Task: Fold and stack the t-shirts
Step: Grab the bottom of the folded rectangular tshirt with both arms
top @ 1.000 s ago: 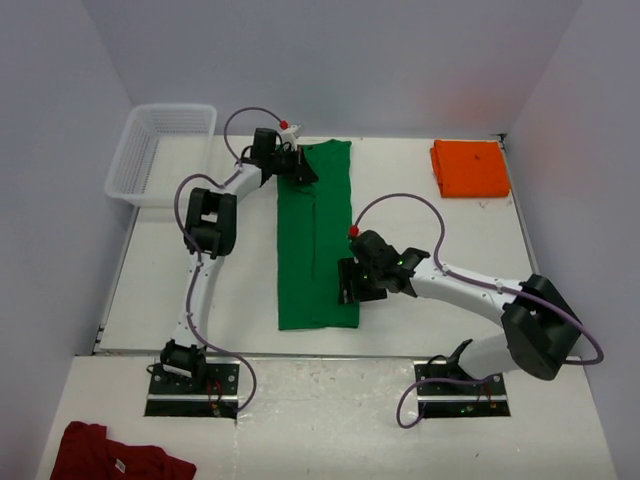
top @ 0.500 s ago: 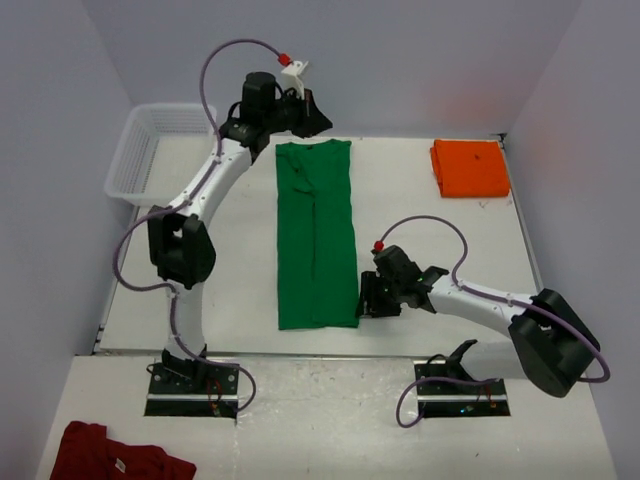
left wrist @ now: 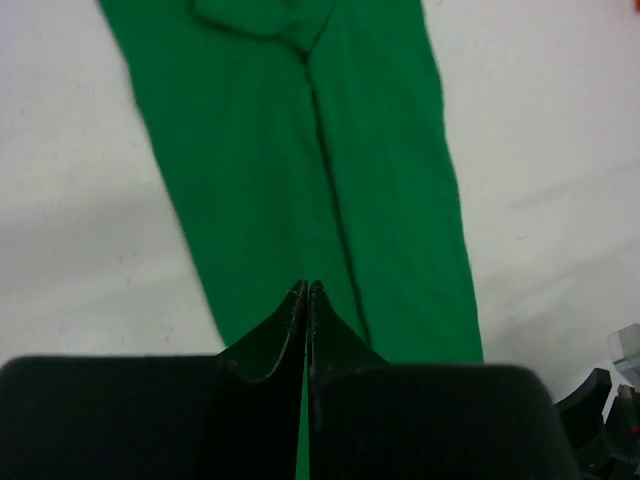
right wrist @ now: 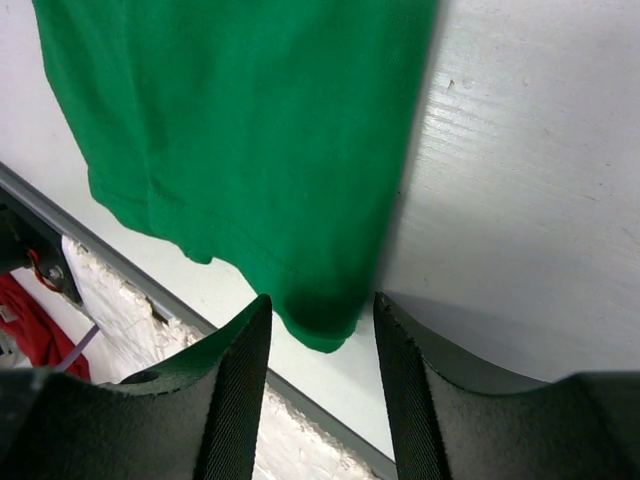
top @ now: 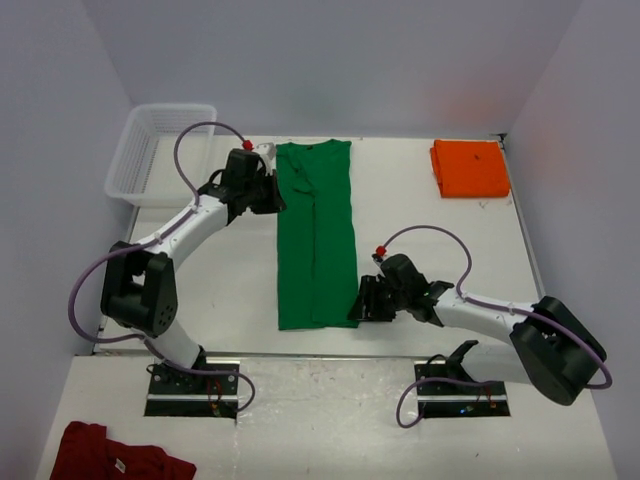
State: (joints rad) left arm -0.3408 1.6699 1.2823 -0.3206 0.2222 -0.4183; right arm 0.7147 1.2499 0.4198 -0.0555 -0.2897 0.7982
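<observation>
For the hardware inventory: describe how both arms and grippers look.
The left arm and the right arm share one look: white links, bulky black joints, a purple cable looping alongside, a small red cap near the wrist, a black base plate. The left gripper and right gripper are black, two fingers each.

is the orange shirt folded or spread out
Folded: the orange t-shirt lies as a small neat rectangle with no sleeves showing, near the far right corner of the table.
</observation>
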